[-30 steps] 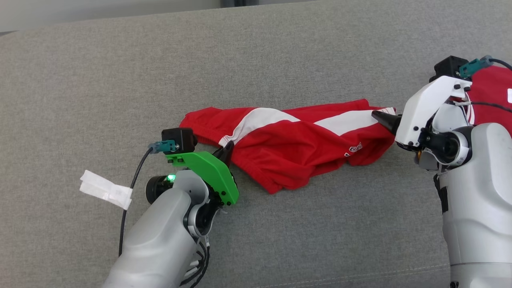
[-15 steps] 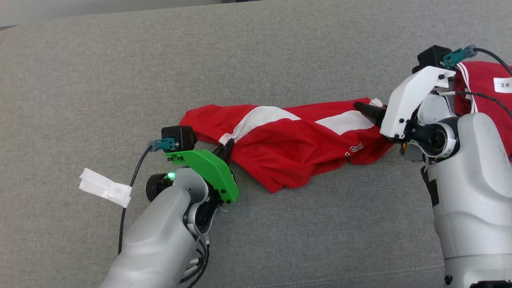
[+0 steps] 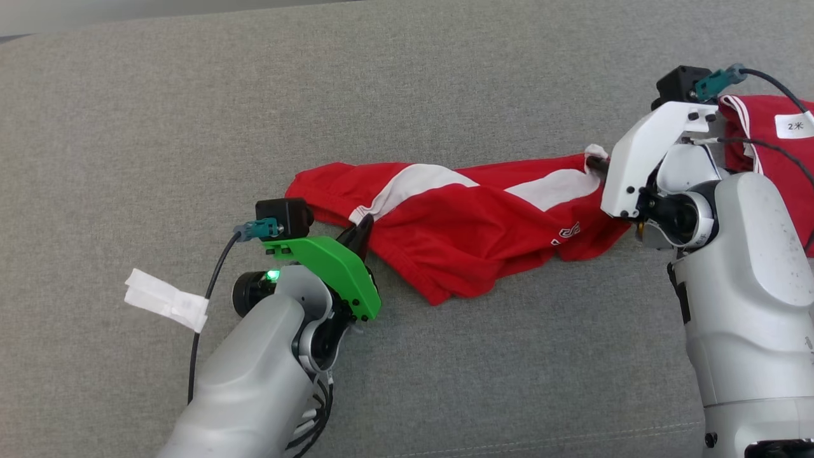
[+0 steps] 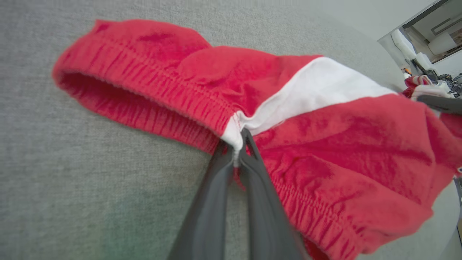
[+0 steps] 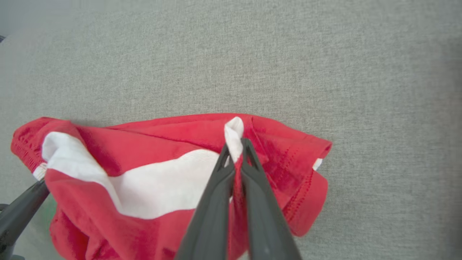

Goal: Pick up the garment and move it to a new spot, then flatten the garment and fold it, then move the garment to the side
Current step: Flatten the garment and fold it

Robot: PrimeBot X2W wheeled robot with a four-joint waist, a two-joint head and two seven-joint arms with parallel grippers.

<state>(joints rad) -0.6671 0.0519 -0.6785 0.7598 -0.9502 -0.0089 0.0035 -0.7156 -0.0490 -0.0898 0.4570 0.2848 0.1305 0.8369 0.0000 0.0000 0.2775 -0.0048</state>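
Note:
The garment [image 3: 458, 222] is a pair of red shorts with a white stripe, lying crumpled and stretched sideways on the grey cushion [image 3: 407, 83]. My left gripper [image 3: 364, 229] is shut on its elastic waistband where the white stripe ends, as the left wrist view shows at the garment [image 4: 325, 119] and gripper [image 4: 240, 139]. My right gripper [image 3: 596, 163] is shut on a white fold at the garment's far right end. In the right wrist view this gripper [image 5: 234, 144] pinches the garment [image 5: 144, 180], lifting a small peak of cloth.
A second red garment [image 3: 769, 133] with a white label lies at the right edge behind my right arm. A white paper tag [image 3: 166, 300] is fixed to the cable to the left of my left arm. A seam runs along the cushion's near edge.
My right gripper moved in over the garment's right end and shut on the white fold; it stood open before. The left gripper kept its hold. The camera shifted slightly.

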